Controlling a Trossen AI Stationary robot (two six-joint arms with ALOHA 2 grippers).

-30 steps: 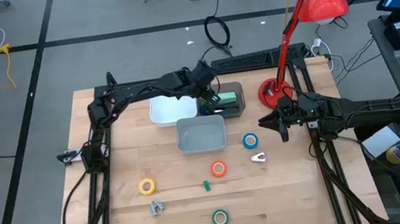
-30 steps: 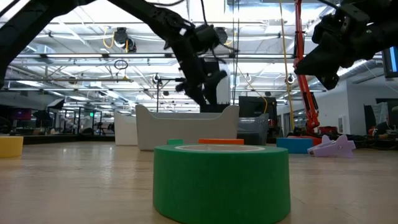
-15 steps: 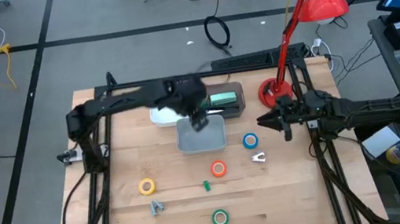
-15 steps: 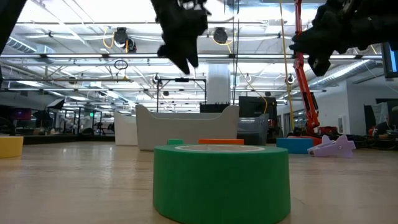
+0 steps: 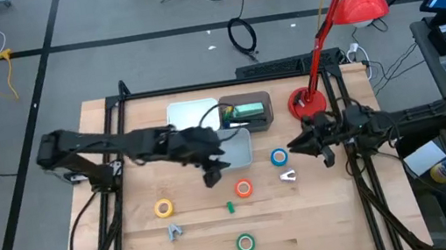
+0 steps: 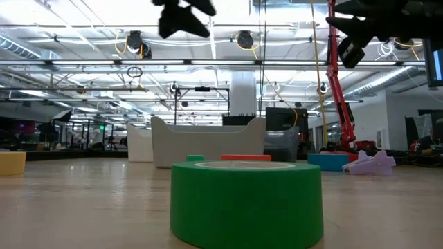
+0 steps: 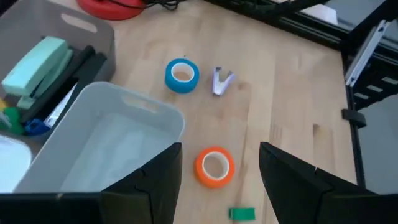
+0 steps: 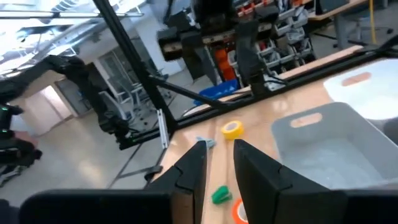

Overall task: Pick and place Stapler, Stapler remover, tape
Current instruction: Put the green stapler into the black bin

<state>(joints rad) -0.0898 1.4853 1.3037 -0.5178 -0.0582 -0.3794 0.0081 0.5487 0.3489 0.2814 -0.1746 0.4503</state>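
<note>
Left end effector (image 5: 212, 177) released, empty, above worktop (image 5: 132, 227) near orange tape (image 5: 243, 188). Right end effector (image 5: 294, 144) nearly clenched, empty, beside blue tape (image 5: 278, 157).

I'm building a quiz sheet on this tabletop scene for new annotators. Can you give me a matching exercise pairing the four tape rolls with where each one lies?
Things:
1. yellow tape
2. blue tape
3. orange-red tape
4. green tape

Places, as seen in the high view:
A. nearest the table's front edge
B. beside the small pale stapler remover, near the right gripper
C. just in front of the left gripper
D. on the left side, above the small grey piece

Pairs: 1-D, 2-B, 3-C, 4-A
</note>
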